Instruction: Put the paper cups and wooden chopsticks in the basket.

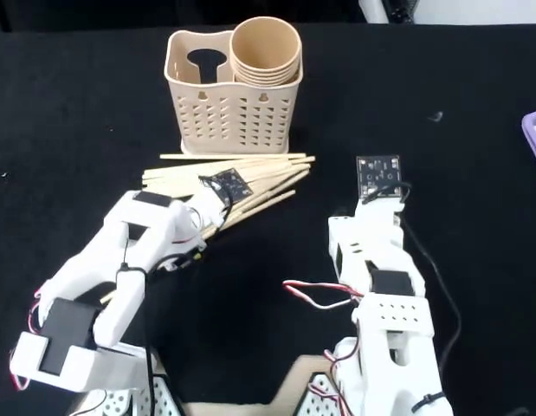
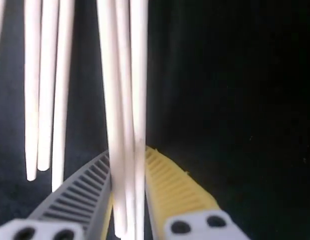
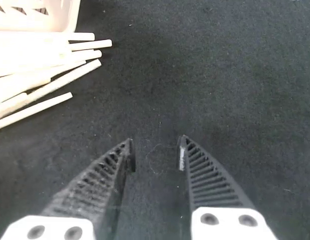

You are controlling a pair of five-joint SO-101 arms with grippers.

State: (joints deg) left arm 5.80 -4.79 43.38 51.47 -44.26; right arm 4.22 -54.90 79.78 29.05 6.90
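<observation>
Black cloth table (image 1: 68,104) under beige basket (image 1: 233,117)

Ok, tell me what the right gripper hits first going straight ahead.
Likely only the black cloth; the open right gripper aims at a bare stretch, the chopsticks lying off to one side.

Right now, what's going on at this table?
The left hand is closed on a few wooden chopsticks from the pile lying on the black table in front of the basket. The paper cups sit stacked in one compartment of the basket, and the other compartment holds no chopsticks. The right hand is open above the table beside the pile, holding nothing.
</observation>
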